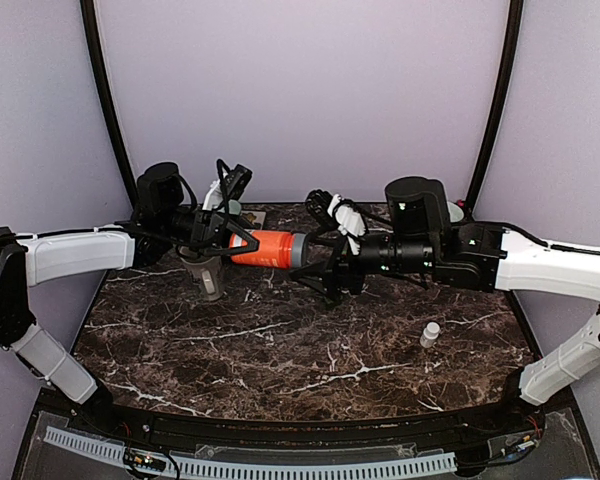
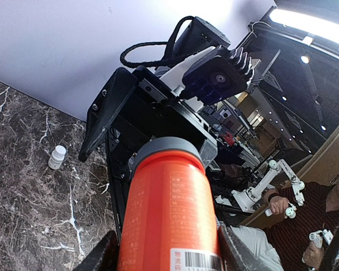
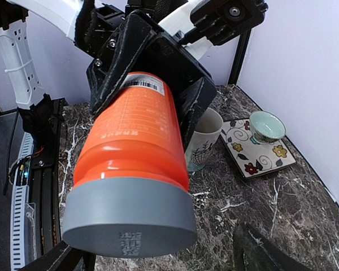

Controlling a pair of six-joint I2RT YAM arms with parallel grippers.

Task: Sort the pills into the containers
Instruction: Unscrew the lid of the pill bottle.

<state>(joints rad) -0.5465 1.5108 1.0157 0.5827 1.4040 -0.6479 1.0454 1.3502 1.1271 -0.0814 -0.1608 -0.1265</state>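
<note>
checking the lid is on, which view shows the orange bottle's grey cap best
Right wrist: the grey cap fills the foreground, seated on the orange bottle. Top external shows only a thin grey band; left wrist shows it at the far end.

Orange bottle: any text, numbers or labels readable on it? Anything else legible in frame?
Nothing can be read and quoted.
On the orange bottle, the barcode label: digits under the bars are too small.
On the bottle's side: faint printed lines, blurred.
On the grey cap: raised characters on its rim, unreadable.
On the small white bottle: no text can be made out.
</note>
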